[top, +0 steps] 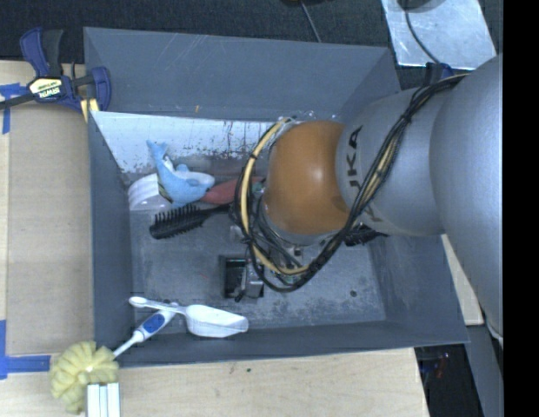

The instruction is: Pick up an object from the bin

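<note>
Orange-capped arm [409, 172], gripper [239, 278] of unclear state over bare, scuffed grey bin floor [178, 268].

red obj [219, 192] partly behind orange wrist cover [304, 176], white disc [146, 196] half under blue toy [178, 179]

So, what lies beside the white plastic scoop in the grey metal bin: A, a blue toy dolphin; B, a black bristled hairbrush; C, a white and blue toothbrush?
C: the white and blue toothbrush lies right next to the white plastic scoop, along the lower wall of the grey metal bin.
</note>
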### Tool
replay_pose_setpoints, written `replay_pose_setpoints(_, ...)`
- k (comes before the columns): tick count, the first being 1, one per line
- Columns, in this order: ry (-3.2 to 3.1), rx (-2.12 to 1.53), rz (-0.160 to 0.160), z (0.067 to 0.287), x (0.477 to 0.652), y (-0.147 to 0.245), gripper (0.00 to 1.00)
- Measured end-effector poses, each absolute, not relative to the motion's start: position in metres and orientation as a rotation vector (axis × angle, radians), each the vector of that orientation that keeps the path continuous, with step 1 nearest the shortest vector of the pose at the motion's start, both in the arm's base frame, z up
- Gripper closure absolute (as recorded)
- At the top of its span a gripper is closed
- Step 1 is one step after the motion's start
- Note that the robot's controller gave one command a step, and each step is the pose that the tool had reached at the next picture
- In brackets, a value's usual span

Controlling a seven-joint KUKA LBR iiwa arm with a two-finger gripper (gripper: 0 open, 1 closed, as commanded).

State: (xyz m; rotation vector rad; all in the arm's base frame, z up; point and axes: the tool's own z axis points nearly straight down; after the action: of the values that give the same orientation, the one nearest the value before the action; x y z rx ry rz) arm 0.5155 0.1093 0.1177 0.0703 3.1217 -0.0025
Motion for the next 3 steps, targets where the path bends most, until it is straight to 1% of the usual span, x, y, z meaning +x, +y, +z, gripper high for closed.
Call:
replay_pose_setpoints(1,3.093,0.507,-0.001,0.108,0.515,0.097,0.0)
replay_pose_setpoints(2,3.104,0.293,0.004,0.071,0.487,0.184,0.0)
replay_pose_setpoints(3,3.053,0.664,0.0,0.071,0.507,0.103,1.0)
